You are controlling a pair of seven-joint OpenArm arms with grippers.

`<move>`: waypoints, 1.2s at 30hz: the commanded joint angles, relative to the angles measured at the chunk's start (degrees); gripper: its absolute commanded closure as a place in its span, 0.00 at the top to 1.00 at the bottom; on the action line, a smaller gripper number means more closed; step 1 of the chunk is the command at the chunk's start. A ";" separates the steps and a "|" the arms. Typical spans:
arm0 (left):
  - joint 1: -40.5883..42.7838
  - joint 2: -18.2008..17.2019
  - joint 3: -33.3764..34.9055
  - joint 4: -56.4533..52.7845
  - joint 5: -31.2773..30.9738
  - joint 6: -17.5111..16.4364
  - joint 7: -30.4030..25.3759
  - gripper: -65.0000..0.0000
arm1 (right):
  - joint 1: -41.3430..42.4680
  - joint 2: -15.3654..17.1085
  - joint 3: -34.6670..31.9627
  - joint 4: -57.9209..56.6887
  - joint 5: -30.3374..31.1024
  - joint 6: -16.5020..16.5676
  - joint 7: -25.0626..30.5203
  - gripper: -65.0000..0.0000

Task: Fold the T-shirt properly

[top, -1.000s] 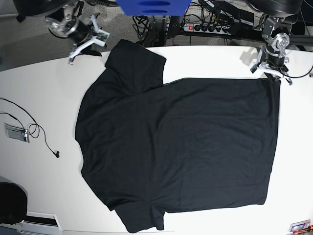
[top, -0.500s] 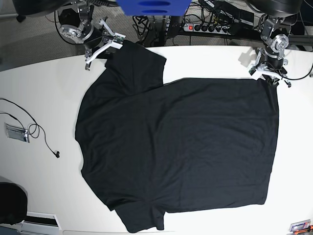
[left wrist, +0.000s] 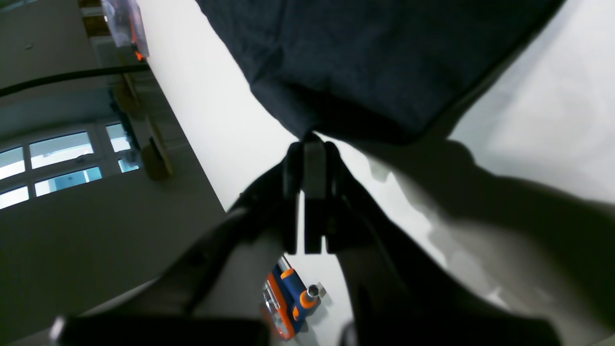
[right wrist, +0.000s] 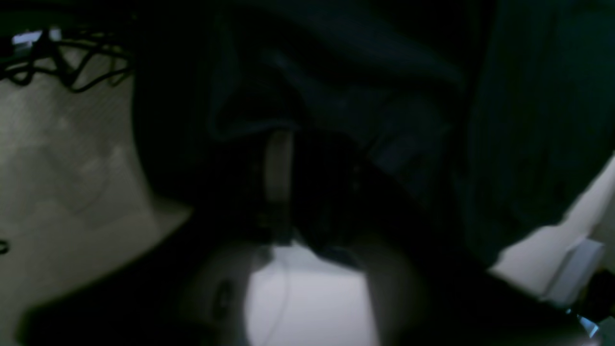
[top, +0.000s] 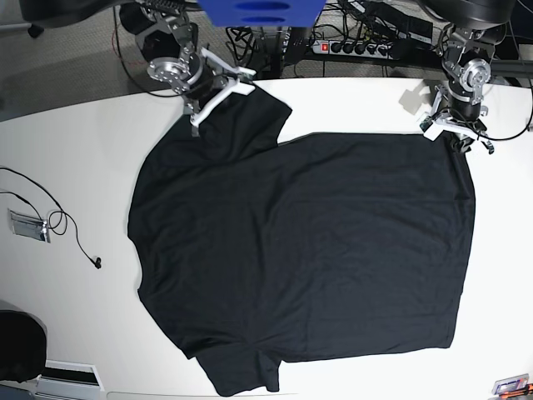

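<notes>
The black T-shirt [top: 300, 250] lies spread flat on the white table [top: 75, 158], sleeves toward the left. My left gripper [top: 456, 136] sits at the shirt's far right corner. In the left wrist view this gripper [left wrist: 313, 142] is shut, pinching the edge of the T-shirt [left wrist: 375, 57]. My right gripper [top: 223, 93] is over the far left sleeve. The right wrist view is dim: the right gripper [right wrist: 293, 139] has its jaws close together, with folds of the T-shirt [right wrist: 384, 96] bunched over its tips.
A thin black cable [top: 67, 229] and a small grey plate [top: 27, 225] lie near the table's left edge. A power strip [top: 358, 47] and a blue object [top: 258, 12] are behind the table. An orange-and-blue tool [left wrist: 288, 298] shows under the left gripper.
My right arm has swung rightward from over the table's far edge onto the far sleeve, and its jaws have narrowed. The left gripper has stayed at the shirt's corner.
</notes>
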 commanded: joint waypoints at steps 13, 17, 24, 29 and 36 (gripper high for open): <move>0.73 -0.72 -0.56 0.71 -1.13 1.09 -0.50 0.00 | -0.74 0.19 5.27 0.92 2.70 -0.47 -2.89 0.00; 0.73 -0.72 -0.65 0.79 -7.02 1.18 -0.58 0.00 | -0.30 0.19 10.81 1.09 11.31 -0.47 -2.80 0.00; 0.82 -0.72 -2.23 0.79 -7.37 1.35 -0.58 0.00 | -0.56 0.19 13.10 1.18 13.95 -0.47 0.01 0.00; 0.82 -0.72 -2.23 0.79 -7.37 1.35 -0.58 0.00 | 0.58 -0.07 13.10 1.27 14.21 -0.47 0.45 0.00; 0.64 -0.72 -2.23 0.79 -7.64 1.53 -0.58 0.00 | 6.74 -1.65 17.67 1.27 24.32 -0.47 0.01 0.00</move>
